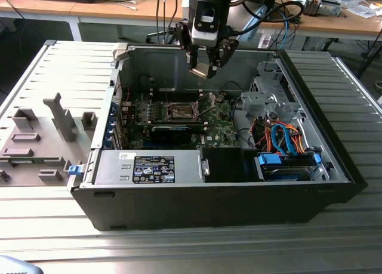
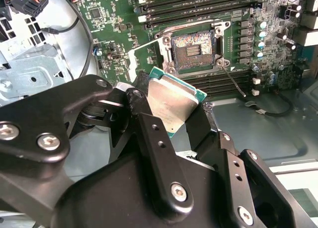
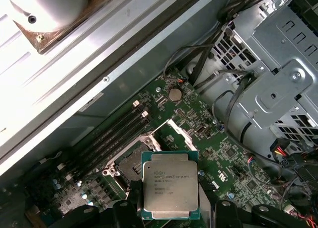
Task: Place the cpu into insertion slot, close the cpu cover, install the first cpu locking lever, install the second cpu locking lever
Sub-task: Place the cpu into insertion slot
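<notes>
surface: open pc case [image 1: 209, 205] lying on a ribbed grey metal worktop [image 1: 179, 250], wooden desks [image 1: 101, 8] with cables behind | tool [image 1: 206, 68]: up over the case, clamped on the cpu [image 2: 171, 101] by its edges | cpu: in the air over the green motherboard [image 1: 221, 128], near the insertion slot [image 2: 193, 49], not touching | slot: bare, cpu cover [image 3: 184, 134] flipped open

The cpu [image 3: 170, 188] is silver-grey on top with a green rim; the motherboard [image 2: 114, 19] is green; the insertion slot [image 2: 193, 50] is dark, rimmed in silver; cables [image 1: 285, 137] run orange and blue; the computer case [image 1: 209, 208] is black outside; the desk [image 1: 179, 250] is grey, ribbed in stripes.
</notes>
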Controlling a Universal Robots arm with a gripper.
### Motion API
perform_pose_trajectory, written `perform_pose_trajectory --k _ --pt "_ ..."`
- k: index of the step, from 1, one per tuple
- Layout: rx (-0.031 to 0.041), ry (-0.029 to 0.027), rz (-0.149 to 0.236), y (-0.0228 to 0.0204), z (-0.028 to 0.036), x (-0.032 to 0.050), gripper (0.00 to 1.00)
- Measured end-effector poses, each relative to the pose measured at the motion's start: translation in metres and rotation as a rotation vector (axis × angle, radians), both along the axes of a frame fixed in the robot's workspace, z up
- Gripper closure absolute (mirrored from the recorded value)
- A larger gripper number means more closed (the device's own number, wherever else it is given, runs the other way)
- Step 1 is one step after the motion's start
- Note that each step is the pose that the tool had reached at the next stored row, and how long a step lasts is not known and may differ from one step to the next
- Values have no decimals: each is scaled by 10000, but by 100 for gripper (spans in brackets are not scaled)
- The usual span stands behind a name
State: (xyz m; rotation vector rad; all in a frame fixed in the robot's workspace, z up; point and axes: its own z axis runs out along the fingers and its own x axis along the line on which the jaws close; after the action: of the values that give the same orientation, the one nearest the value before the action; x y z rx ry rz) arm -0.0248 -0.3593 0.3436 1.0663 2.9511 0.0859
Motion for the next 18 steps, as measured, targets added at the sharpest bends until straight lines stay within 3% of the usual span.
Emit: perform_pose_trajectory --k 18 --pt "0 0 -249 0 -3 0 46"
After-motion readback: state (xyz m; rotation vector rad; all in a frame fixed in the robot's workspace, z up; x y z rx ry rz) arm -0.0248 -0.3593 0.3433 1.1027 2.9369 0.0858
